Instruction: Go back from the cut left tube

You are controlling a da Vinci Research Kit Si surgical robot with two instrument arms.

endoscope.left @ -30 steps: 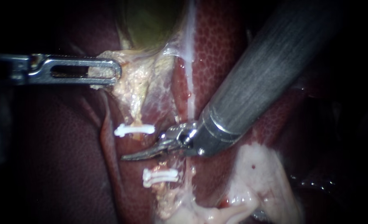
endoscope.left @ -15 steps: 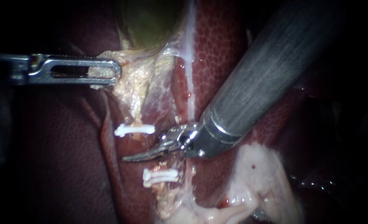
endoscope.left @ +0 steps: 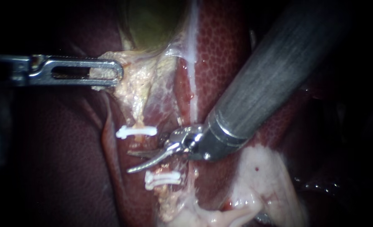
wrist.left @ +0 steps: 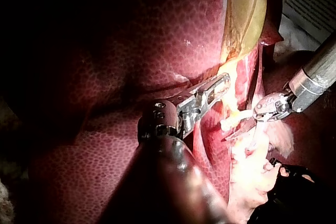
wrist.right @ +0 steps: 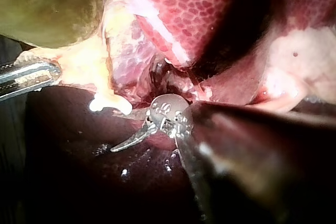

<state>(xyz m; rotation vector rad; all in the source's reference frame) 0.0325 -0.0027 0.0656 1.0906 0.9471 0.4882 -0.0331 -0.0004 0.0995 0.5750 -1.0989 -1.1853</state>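
Your right instrument (endoscope.left: pixel 129 162) is holding its jaws open, gripping nothing, in the gap of the cut left tube (endoscope.left: pixel 139 122), between the upper clip (endoscope.left: pixel 136 131) and the lower clips (endoscope.left: pixel 162 178). Your left instrument (endoscope.left: pixel 115 71) is gripping the pale tissue (endoscope.left: pixel 131 80) under the gallbladder (endoscope.left: pixel 152 21).

In the endoscope view the light pools in the middle, on the pale tissue (endoscope.left: pixel 142 80) and the liver (endoscope.left: pixel 220 50), and the edges sink into black. The left instrument (endoscope.left: pixel 117 72) and the clips (endoscope.left: pixel 136 131) glint white. Glare sits on the metal collar of the right instrument (endoscope.left: pixel 128 162), whose shaft is dull grey. In both wrist views each camera's own shaft is a dark, shadowed mass before brightly lit tissue.
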